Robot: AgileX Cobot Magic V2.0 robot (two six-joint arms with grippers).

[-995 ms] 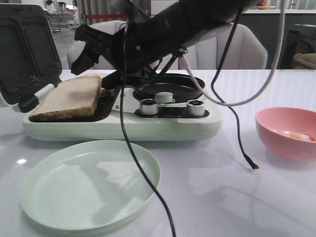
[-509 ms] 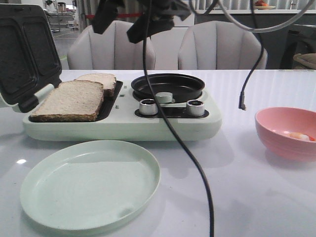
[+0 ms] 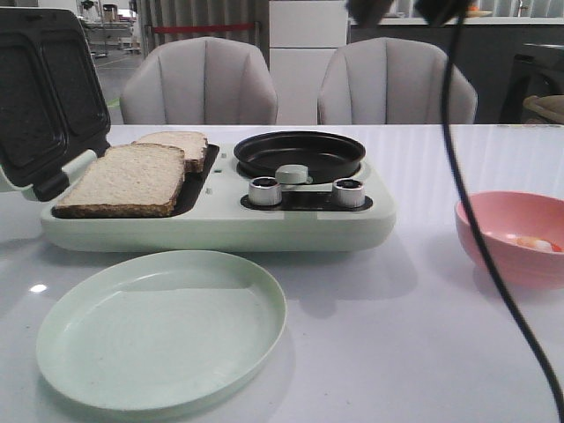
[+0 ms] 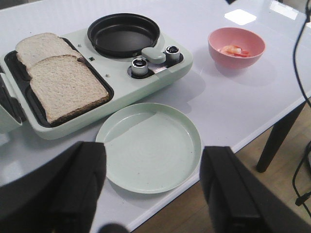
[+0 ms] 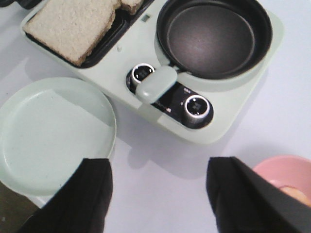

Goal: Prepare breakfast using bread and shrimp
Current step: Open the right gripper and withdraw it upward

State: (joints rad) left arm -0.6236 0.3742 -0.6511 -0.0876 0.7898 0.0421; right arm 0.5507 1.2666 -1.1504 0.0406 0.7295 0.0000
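Open air above the bread (image 3: 123, 179); raised lid (image 3: 44, 97) at its left, dangling cable (image 3: 480, 238) near the bowl (image 3: 511, 236)

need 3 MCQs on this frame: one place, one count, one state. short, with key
1. Where is the small pale pink shrimp?
A. in the round pink bowl
B. on the pale green plate
C. in the black round pan

2. How many square-ish beige bread slices lie on the open sandwich-maker tray?
A. one
B. two
C. three

3. What is the state of the round pale green plate in front of the pale green breakfast maker?
A. holds a bread slice
B. holds shrimp
C. bare

Key:
1 A: the left wrist view shows the shrimp inside the pink bowl.
2 B: two slices sit side by side, the nearer overlapping the farther.
3 C: all three views show nothing on the plate.
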